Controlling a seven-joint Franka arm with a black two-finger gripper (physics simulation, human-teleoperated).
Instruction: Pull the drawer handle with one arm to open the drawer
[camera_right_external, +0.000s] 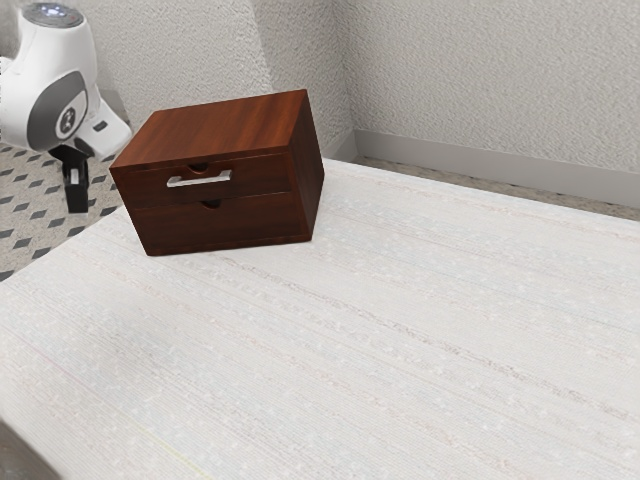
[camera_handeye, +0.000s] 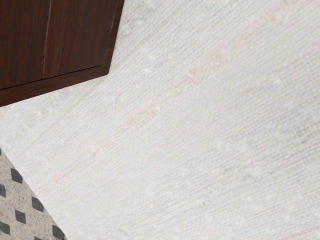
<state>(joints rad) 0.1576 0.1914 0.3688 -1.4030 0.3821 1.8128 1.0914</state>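
Exterior view: drawer handle (camera_right_external: 199, 179) is a silver bar on the top drawer (camera_right_external: 240, 178) of a 2-drawer wooden cabinet (camera_right_external: 225, 120). The cabinet sits on the white table (camera_right_external: 400, 320), toward the exterior view's left. The drawer front looks flush with the one below it, so I judge it shut: 0 progress on the pull.

Gripper (camera_right_external: 76, 200) hangs off the cabinet's exterior-view-left side, past the table edge over the checkered floor (camera_right_external: 30, 215), clear of the handle and touching nothing. Can't tell if it's wide or narrow from this angle.

Wrist view has a cabinet corner (camera_handeye: 55, 40), bare table (camera_handeye: 200, 125) and a bit of floor (camera_handeye: 20, 210).

Step in hand, my read: approach, pre-grasp. Next move needs the hand brought round to the cabinet's front, lined up on the bar, closed on it, then a straight pull out from the front.
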